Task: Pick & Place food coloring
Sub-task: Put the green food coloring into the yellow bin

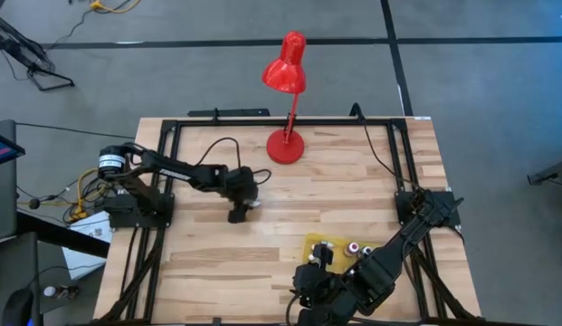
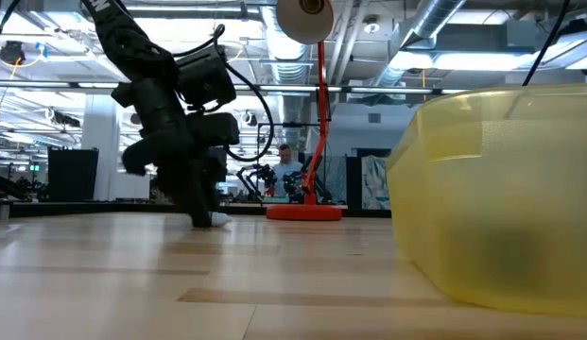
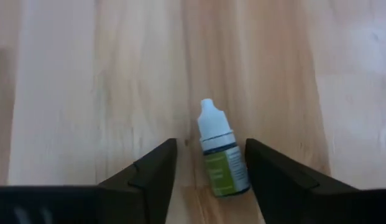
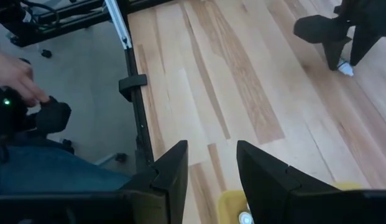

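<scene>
A small food coloring bottle (image 3: 220,163) with a white cap and green label lies on its side on the wooden table, near its middle (image 1: 253,205). My left gripper (image 3: 209,144) is open and slants down over it, one finger on each side of the bottle (image 2: 220,219). A shallow yellow container (image 1: 313,243) near the table's front edge holds several more small bottles (image 1: 353,246). My right gripper (image 4: 211,146) hovers open above that container's near rim (image 4: 233,202), with nothing between its fingers. My left gripper has one finger (image 3: 267,180) right beside the bottle's lower body (image 3: 242,180). I cannot tell whether it touches. A clear gap separates the other finger from the bottle. The bottle lies flat on the table, cap pointing away from the gripper.
A red desk lamp stands with its base (image 1: 286,145) at the table's far middle. Black frame rails (image 1: 172,154) run along the table's left, right and far edges. Off the table's edge, the right wrist view shows a person's hand (image 4: 15,78). The yellow container (image 2: 501,189) fills the low view's right.
</scene>
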Motion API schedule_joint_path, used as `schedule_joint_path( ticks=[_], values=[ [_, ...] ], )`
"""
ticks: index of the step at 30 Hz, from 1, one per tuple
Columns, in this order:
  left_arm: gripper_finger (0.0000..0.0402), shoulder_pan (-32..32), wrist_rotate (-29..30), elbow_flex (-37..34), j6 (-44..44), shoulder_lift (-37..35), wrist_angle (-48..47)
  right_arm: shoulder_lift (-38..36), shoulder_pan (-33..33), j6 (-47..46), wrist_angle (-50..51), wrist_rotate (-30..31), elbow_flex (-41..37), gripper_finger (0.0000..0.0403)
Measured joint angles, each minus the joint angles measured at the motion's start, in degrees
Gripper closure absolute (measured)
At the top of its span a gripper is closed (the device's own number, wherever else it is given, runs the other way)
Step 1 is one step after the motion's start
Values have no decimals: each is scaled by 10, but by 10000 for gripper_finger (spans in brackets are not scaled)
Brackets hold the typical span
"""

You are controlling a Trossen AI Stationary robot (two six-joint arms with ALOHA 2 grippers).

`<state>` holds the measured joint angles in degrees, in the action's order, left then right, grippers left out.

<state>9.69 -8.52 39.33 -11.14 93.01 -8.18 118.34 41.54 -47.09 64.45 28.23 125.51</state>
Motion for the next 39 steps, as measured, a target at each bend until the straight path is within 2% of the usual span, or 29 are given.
schedule_joint_path(
  ticks=[8,12,15,18,22,26,31,39],
  values=[
    [318,-18,13,0,111,0,-10,0,-5,0,3,1,0,276],
    [354,-18,-26,5,144,-3,-16,0,-8,0,9,2,0,276],
    [355,-27,-83,11,161,-17,-30,0,-12,8,24,2,0,276],
    [339,-46,-118,24,175,-50,-22,0,-16,40,36,2,0,276],
    [329,-99,-122,37,195,-97,-14,0,-21,99,41,2,0,276],
    [334,-175,-125,48,211,-144,50,0,-38,145,37,3,0,276],
    [335,-265,-98,52,229,-178,142,0,-66,243,10,3,0,262],
    [333,-351,27,52,226,-192,192,0,-89,427,-119,-41,0,195]
  ],
)
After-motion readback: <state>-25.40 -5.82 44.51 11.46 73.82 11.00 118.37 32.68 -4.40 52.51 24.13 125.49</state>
